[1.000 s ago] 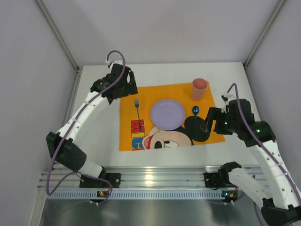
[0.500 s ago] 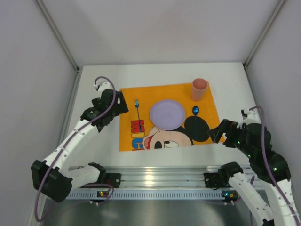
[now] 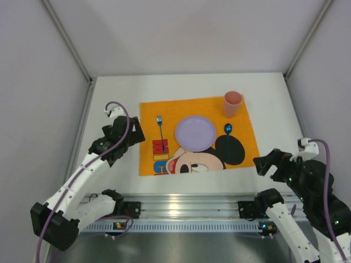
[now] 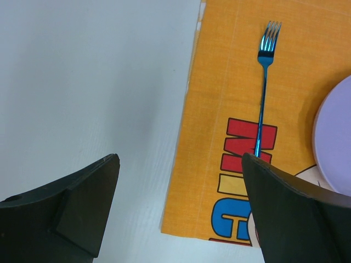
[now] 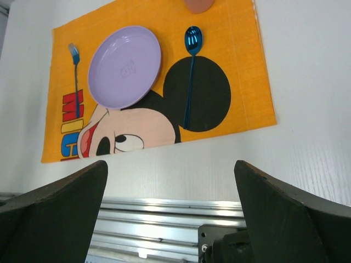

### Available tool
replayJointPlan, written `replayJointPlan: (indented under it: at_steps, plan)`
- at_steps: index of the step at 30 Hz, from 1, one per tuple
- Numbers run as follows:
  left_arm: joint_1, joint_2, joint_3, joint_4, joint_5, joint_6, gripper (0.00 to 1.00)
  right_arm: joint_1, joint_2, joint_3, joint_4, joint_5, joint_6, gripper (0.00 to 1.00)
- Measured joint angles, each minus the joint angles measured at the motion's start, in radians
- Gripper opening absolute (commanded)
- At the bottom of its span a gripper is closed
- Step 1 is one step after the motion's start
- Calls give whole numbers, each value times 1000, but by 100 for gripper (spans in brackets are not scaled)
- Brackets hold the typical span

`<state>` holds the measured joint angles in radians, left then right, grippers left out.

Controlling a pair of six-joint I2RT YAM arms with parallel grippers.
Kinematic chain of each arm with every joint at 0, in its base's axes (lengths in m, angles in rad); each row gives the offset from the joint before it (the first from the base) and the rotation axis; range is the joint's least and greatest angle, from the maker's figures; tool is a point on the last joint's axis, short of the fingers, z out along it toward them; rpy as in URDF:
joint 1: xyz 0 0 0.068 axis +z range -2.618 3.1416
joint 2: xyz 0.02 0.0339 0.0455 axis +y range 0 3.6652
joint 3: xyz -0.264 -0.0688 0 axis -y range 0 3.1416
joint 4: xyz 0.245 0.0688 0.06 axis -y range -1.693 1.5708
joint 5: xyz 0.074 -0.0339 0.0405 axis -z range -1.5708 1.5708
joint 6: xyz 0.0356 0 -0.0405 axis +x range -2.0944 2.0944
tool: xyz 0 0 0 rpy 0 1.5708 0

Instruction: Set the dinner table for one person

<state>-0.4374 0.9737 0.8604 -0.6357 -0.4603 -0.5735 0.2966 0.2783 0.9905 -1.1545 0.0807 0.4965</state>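
The white dinner table carries an orange Mickey Mouse placemat. On the placemat lie a lilac plate, a blue fork to its left, a blue spoon to its right and a pink cup at the far right corner. My left gripper is open and empty above the table at the placemat's left edge. My right gripper is open and empty near the placemat's near right corner. The fork, plate and spoon also show in the wrist views.
An aluminium rail runs along the table's near edge between the arm bases. Grey walls close in the table on the left, right and back. The rail also shows in the right wrist view.
Both arms have pulled back toward their bases. The left gripper moved from the placemat's far left corner down along its left edge. The right gripper moved off the placemat to the near right.
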Motion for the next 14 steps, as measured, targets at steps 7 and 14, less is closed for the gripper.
replayJointPlan:
  at_steps: [7, 14]
  plan:
    - [0, 4, -41, 19, -14, 1, 98, 0, -62, 19, -45, 6, -6, 100]
    - [0, 18, -73, 61, -35, 24, 98, 0, -60, 10, -53, -23, -7, 100]
